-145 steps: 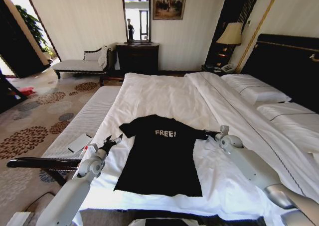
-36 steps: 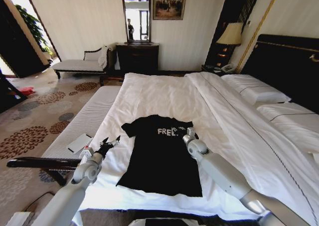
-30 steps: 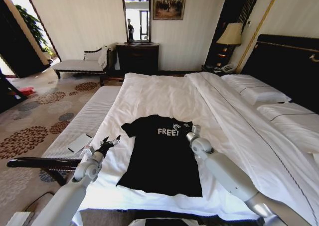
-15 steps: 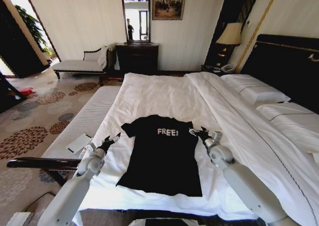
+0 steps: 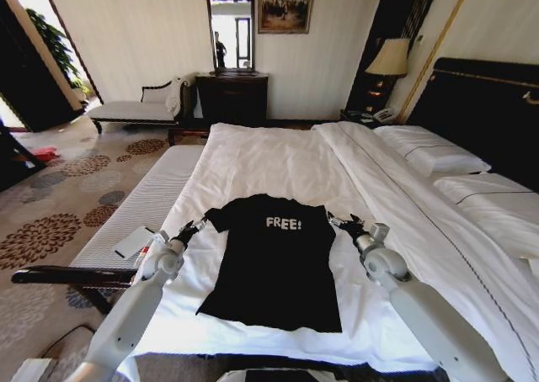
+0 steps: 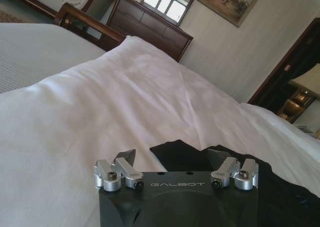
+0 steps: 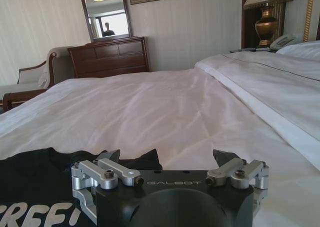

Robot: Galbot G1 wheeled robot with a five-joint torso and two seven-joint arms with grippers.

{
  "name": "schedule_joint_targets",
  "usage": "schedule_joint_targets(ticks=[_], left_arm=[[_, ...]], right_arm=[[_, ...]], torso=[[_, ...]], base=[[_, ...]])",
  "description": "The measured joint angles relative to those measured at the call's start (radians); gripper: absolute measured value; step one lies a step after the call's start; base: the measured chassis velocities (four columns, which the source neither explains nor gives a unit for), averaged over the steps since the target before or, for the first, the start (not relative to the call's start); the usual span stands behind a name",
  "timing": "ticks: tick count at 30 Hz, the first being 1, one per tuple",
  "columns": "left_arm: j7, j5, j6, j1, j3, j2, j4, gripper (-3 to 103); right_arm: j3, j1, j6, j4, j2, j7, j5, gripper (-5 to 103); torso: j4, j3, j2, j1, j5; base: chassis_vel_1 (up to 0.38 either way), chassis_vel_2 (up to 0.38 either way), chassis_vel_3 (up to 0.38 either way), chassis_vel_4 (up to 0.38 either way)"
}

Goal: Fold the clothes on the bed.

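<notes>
The black T-shirt [image 5: 274, 260] lies flat on the near part of the bed [image 5: 278, 159], "FREE!" lettering up. The left gripper [image 5: 190, 229] hovers just beside its left sleeve, fingers spread wide and holding nothing. The right gripper [image 5: 341, 223] sits just beside the right sleeve, likewise spread and empty.

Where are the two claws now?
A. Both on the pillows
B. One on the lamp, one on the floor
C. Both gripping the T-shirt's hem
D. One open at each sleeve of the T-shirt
D: the left claw and right claw sit open beside the T-shirt's sleeves.
</notes>
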Motion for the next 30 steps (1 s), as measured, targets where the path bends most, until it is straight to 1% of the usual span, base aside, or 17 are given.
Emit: schedule_joint_targets(ticks=[1,2,3,7,10,11,13,15,16,17,18,19,23,25,27,28,30], left_arm=[[0.002,0.0,0.001,-0.012,0.006,-0.003,0.018,84],[0.003,-0.002,0.002,-0.028,0.017,-0.009,0.046,78],[0.003,-0.002,0.002,-0.028,0.017,-0.009,0.046,78],[0.009,-0.004,0.006,-0.067,0.058,-0.022,0.099,69],[0.013,-0.001,0.006,-0.08,0.074,-0.025,0.114,68],[0.016,0.002,0.004,-0.092,0.088,-0.028,0.126,64],[0.018,0.009,0.001,-0.106,0.105,-0.032,0.136,53],[0.019,0.012,0.0,-0.112,0.111,-0.034,0.14,53],[0.019,0.015,-0.001,-0.119,0.118,-0.038,0.144,42],[0.019,0.017,-0.001,-0.122,0.12,-0.041,0.146,42],[0.019,0.017,-0.002,-0.124,0.122,-0.043,0.147,36],[0.019,0.017,-0.002,-0.124,0.122,-0.043,0.147,36],[0.016,0.019,-0.004,-0.122,0.117,-0.046,0.139,15],[0.016,0.02,-0.004,-0.12,0.115,-0.046,0.137,15],[0.014,0.024,-0.005,-0.105,0.098,-0.048,0.123,4],[0.013,0.025,-0.007,-0.098,0.092,-0.05,0.119,2],[0.011,0.03,-0.01,-0.088,0.088,-0.052,0.116,0]], right_arm=[[0.001,0.0,0.0,0.001,-0.002,0.002,0.002,100],[0.001,0.0,-0.001,0.001,-0.004,0.005,0.005,100],[0.001,0.0,-0.001,0.001,-0.004,0.005,0.005,100],[0.0,0.005,-0.004,0.001,-0.007,0.012,0.011,100],[0.0,0.007,-0.004,0.001,-0.007,0.012,0.012,100],[0.0,0.008,-0.004,0.001,-0.007,0.012,0.013,100],[0.0,0.008,-0.004,0.0,-0.006,0.013,0.014,100],[0.001,0.007,-0.005,-0.001,-0.005,0.013,0.014,100],[0.004,0.004,-0.005,-0.001,-0.004,0.014,0.014,100],[0.007,0.001,-0.005,-0.001,-0.004,0.014,0.013,100],[0.01,-0.001,-0.005,-0.002,-0.003,0.014,0.013,100],[0.01,-0.001,-0.005,-0.002,-0.003,0.014,0.013,100],[0.022,-0.012,-0.005,-0.005,-0.001,0.013,0.01,100],[0.023,-0.013,-0.005,-0.005,0.0,0.013,0.009,100],[0.025,-0.013,-0.005,-0.009,0.002,0.012,0.008,100],[0.025,-0.012,-0.005,-0.012,0.003,0.012,0.008,100],[0.025,-0.01,-0.005,-0.016,0.005,0.011,0.008,100]], torso=[[0.0,0.0,0.0,0.0,0.0],[0.0001,0.0,0.0,0.0,0.0],[0.0001,0.0,0.0,0.0,0.0],[0.0003,0.0,0.0,0.0,0.0],[0.0003,0.0,0.0,0.0,0.0],[0.0003,0.0,0.0,0.0,0.0],[0.0002,0.0,0.0,0.0,0.0],[0.0002,0.0,0.0,0.0,0.0],[0.0002,0.0,0.0,0.0,0.0],[0.0002,0.0,0.0,0.0,0.0],[0.0001,0.0,0.0,0.0,0.0],[0.0001,0.0,0.0,0.0,0.0],[0.0,0.0,0.0,0.0,0.0],[0.0001,0.0,0.0,0.0,0.0],[0.0003,0.0,0.0,0.0,0.0],[0.0002,0.0,0.0,0.0,0.0],[0.0003,0.0,0.0,0.0,-0.0001]], base=[[0.0,0.0,0.0,0.0],[0.0,0.0,0.0,0.0],[0.0,0.0,0.0,0.0],[0.0,0.0,0.0,0.0],[0.0,0.0,0.0,0.0],[0.0,0.0,0.0,0.0],[0.0,0.0,0.0,0.0],[0.0,0.0,0.0,0.0],[0.0,0.0,0.0,0.0],[0.0,0.0,0.0,0.0],[0.0,0.0,0.0,0.0],[0.0,0.0,0.0,0.0],[0.0,0.0,0.0,0.0],[0.0,0.0,0.0,0.0],[0.0,0.0,0.0,0.0],[0.0,0.0,0.0,0.0],[0.0,0.0,0.0,0.0]])
